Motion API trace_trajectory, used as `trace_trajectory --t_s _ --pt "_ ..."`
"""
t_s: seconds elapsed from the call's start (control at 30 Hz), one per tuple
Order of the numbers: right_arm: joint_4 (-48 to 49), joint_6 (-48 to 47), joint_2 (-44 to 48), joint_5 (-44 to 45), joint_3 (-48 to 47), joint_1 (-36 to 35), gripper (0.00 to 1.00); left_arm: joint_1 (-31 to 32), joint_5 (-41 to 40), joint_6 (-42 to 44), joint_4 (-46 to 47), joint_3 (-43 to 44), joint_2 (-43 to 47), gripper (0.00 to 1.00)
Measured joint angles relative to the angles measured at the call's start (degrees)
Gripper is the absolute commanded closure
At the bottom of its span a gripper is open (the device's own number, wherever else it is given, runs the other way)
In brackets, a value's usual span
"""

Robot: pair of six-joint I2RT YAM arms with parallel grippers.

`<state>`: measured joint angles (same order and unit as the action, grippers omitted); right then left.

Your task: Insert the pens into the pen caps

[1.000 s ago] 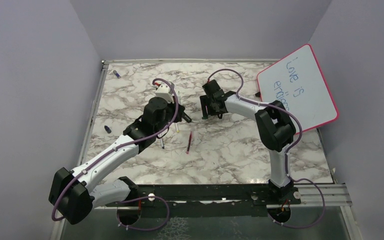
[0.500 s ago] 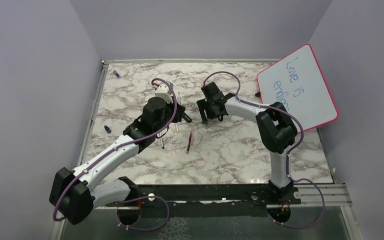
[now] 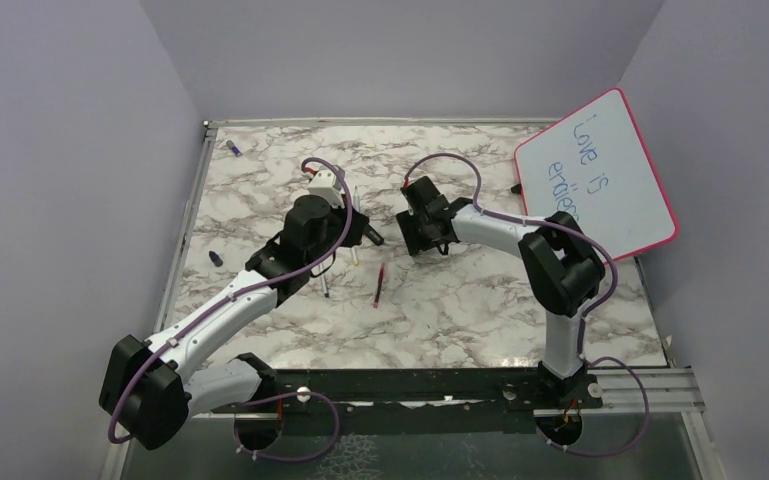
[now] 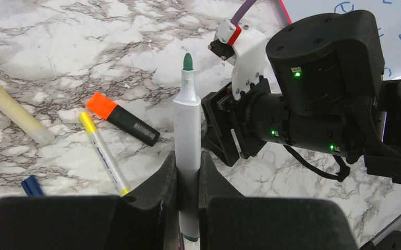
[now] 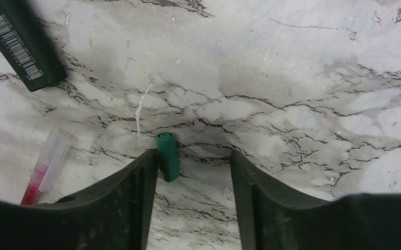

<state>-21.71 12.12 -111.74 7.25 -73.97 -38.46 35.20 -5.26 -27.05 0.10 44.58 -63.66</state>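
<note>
While a dark red pen point(image 3: 378, 285) is lying loose on the marble bench point(image 3: 480, 310), the overhead view is showing the left arm point(image 3: 305, 232) and right arm point(image 3: 430, 215) working close together at mid-bench, with a pink-framed whiteboard point(image 3: 600, 175) at the right edge.

From the left wrist, the left jaws are clenching the white barrel of a green-tipped pen point(image 4: 187, 125), its bare tip pointing straight ahead, away from the jaws. A black highlighter point(image 4: 130, 125), a yellow-ended pen point(image 4: 103, 153) and a yellow pen point(image 4: 10, 107) are lying beyond.

From the right wrist, the right jaws are standing spread on either side of the green cap point(image 5: 167, 156), which is lying on the bench against one jaw's inner face, not yet gripped. The cap is looking tiny, light, hard and slick, so it is likely to roll or skid. Pinching it across mid-barrel, leaving its mouth free, is looking like the safest hold.
</note>
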Motion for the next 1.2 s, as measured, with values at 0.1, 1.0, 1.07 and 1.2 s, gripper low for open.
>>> trace_trajectory --t_s 0.1,1.0,1.07,1.2 --pt "0.0 0.5 0.0 0.0 0.0 -0.1 0.59 0.0 0.4 -0.1 0.0 -0.1 0.0 1.0" --pt "-1.9 -0.1 -3.0 0.7 -4.7 -0.9 0.9 -1.0 2.2 -0.2 0.0 -0.5 0.0 1.0" --pt "-1.6 0.4 -2.8 1.2 -4.3 -1.0 0.91 -1.0 2.5 -0.2 0.1 -0.5 0.0 1.0" --pt "0.1 1.5 0.5 2.4 0.1 -1.0 0.92 -1.1 3.7 -0.7 0.8 -0.5 -0.4 1.0"
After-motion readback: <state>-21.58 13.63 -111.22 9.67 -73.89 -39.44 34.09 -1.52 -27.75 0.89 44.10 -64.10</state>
